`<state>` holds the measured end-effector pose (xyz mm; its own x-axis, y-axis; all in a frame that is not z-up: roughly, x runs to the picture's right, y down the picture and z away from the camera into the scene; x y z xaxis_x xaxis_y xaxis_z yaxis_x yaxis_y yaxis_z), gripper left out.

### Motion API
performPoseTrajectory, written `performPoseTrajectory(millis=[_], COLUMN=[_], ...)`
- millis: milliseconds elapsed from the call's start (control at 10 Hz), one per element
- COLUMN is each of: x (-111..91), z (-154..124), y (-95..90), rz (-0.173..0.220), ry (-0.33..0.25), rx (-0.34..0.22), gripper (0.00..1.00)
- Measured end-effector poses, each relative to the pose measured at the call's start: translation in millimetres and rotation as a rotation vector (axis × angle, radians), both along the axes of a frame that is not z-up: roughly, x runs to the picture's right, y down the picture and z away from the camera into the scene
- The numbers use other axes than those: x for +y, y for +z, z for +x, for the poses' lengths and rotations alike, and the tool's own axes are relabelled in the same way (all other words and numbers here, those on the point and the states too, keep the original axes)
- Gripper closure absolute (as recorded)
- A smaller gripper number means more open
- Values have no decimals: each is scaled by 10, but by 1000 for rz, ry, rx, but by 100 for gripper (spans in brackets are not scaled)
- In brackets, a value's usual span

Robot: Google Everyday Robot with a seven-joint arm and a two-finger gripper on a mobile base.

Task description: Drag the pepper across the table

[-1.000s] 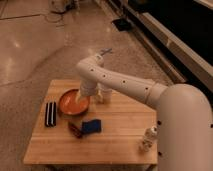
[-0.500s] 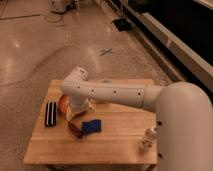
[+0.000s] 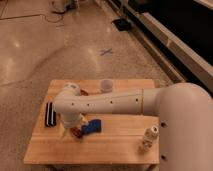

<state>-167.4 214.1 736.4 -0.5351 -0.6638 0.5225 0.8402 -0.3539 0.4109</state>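
1. Gripper (image 3: 68, 131) low over the left-front part of the table (image 3: 125, 150), hanging from the bent end of the arm (image 3: 110, 102) and pointing down at the wood. Spread open, with the bulky wrist covering it from above.
2. Pepper (image 3: 76, 132) on the tabletop just right of the gripper, close enough to look as if touching it, though actual contact is unclear. Small, dark red, narrow and elongated, only partly showing under the wrist.
3. Blue sponge (image 3: 92, 126) immediately right of the pepper, apparently against it. Flat and rectangular, with a dull, soft-looking surface.
4. Tabletop square, of light wood in plank strips, butcher-block style, with a matte finish and straight edges.
5. Arm smooth, white and rounded like moulded plastic, sweeping in from a large shoulder at the lower right, running leftward across the middle of the table, then turning down at a fat joint on the left.
6. Black flat object (image 3: 50, 114) with pale stripes near the left edge, just left of the arm's joint and apart from the pepper.
7. Small white bottle (image 3: 147, 139) upright near the right-front corner, well apart from the gripper.
8. Round greyish cup (image 3: 106, 86) at the back edge, beyond the arm; beside it, a sliver of something orange-red (image 3: 84, 92) peeking out behind the joint.
9. Floor (image 3: 50, 45) glossy, speckled stone, with a blue cross mark (image 3: 106, 51) beyond the table.
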Motion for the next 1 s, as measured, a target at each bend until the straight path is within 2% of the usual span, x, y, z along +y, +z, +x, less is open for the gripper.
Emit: performPoseTrajectory(millis=[400,800,900,1000], x=[282,486,544,588], z=[-1,38,51,65], y=[85,247,295,339], rz=[5,-40,-53,-62], ry=[4,25,19,14], rx=[-9,-2,-2,0], gripper=[20,20,22,31])
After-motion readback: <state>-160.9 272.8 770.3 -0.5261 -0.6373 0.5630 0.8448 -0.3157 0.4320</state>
